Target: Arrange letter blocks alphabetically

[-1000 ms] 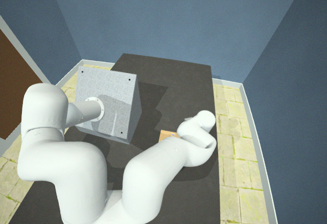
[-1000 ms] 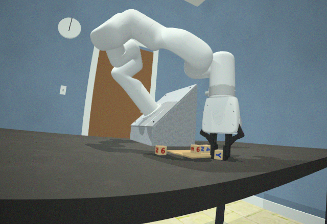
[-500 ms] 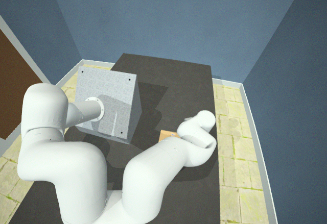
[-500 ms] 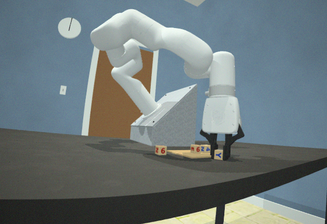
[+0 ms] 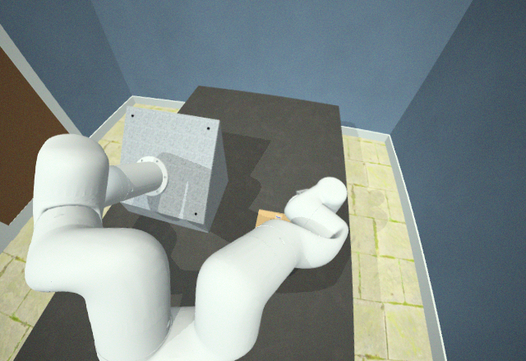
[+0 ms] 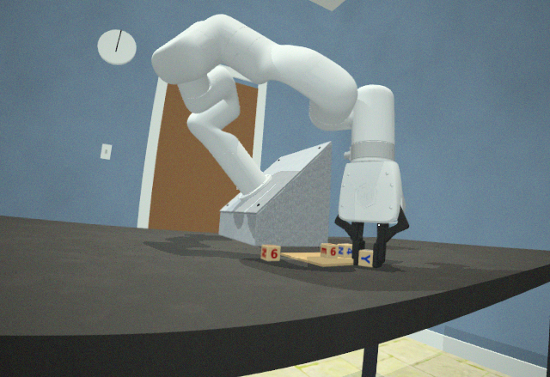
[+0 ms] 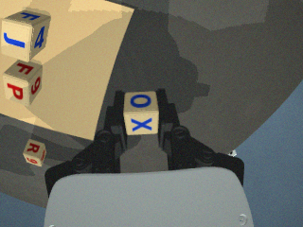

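Your pincer (image 6: 368,261) (image 7: 140,102) is partly closed, its fingers pressed on opposite sides of the block with O and X (image 6: 365,258) (image 7: 141,113). You have that block low at the desk (image 5: 297,136) (image 6: 133,284) (image 7: 213,61), just beside the wooden mat (image 5: 265,213) (image 6: 324,261) (image 7: 104,71) and off it. On the mat, the block with the blue J (image 5: 278,217) (image 6: 345,250) (image 7: 25,35) and the block with the red P (image 6: 329,251) (image 7: 22,82) stand near each other. Beyond the mat's edge, the block with the red R (image 6: 270,252) (image 7: 34,153) rests on the desk. Your arm (image 5: 251,263) (image 6: 310,71) reaches over from its angled pedestal (image 5: 212,216) (image 6: 295,213), hiding much of the mat from the top view.
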You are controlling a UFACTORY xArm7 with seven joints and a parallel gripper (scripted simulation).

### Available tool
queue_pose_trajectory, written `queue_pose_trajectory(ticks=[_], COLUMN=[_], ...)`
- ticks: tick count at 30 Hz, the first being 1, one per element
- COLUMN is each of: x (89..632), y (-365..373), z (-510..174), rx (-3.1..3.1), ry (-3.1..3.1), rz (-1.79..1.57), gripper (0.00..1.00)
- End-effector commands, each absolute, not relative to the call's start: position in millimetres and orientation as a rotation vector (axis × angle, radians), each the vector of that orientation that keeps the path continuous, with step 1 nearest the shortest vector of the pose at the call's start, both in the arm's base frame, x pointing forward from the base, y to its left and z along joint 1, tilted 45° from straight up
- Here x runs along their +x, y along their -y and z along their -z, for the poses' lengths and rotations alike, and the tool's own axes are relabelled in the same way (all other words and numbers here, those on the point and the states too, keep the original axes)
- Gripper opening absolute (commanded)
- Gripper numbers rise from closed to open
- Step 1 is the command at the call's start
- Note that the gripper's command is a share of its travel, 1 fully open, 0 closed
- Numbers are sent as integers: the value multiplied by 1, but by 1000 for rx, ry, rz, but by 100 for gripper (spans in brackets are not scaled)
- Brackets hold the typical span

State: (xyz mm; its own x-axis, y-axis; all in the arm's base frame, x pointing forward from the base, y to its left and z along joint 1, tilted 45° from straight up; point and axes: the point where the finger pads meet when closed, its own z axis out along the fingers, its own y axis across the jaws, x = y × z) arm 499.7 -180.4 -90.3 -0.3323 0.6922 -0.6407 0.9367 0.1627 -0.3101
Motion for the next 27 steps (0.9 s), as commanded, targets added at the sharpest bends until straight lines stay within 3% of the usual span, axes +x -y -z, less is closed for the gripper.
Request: queue_pose_trajectory(ticks=[1,13,27], x=[507,513,511], y=[157,113,111], z=[70,25,21], rx=[1548,1548,1560], ry=[-2098,-2098,-2085], rz=[951,951,946], gripper=[21,21,21])
